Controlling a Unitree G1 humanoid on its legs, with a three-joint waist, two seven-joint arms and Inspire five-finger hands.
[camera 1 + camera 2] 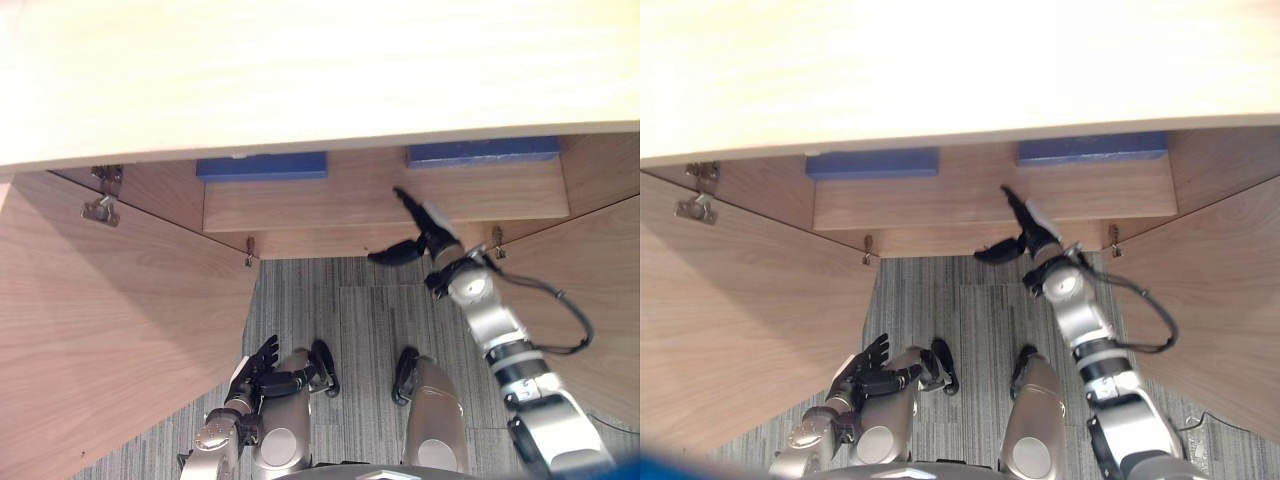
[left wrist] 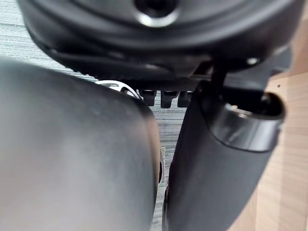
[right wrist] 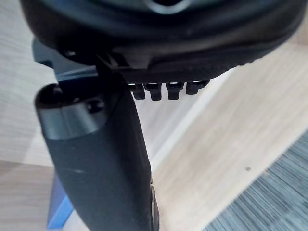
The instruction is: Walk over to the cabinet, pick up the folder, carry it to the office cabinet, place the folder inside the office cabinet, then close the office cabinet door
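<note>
well, right hand [image 1: 432,238] wide and empty before the shelf [image 1: 350,203], seemingly two blue folders [image 1: 262,166] behind

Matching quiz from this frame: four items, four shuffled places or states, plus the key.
Items
1. right hand
2. left hand
3. blue folder on the robot's left
4. left cabinet door

Places or states
A. swung open, metal hinge showing
B. low, over the carpet, fingers open
C. lying inside, on the shelf
D. raised at the shelf's front edge, fingers open

Pairs: 1-D, 2-B, 3-C, 4-A
</note>
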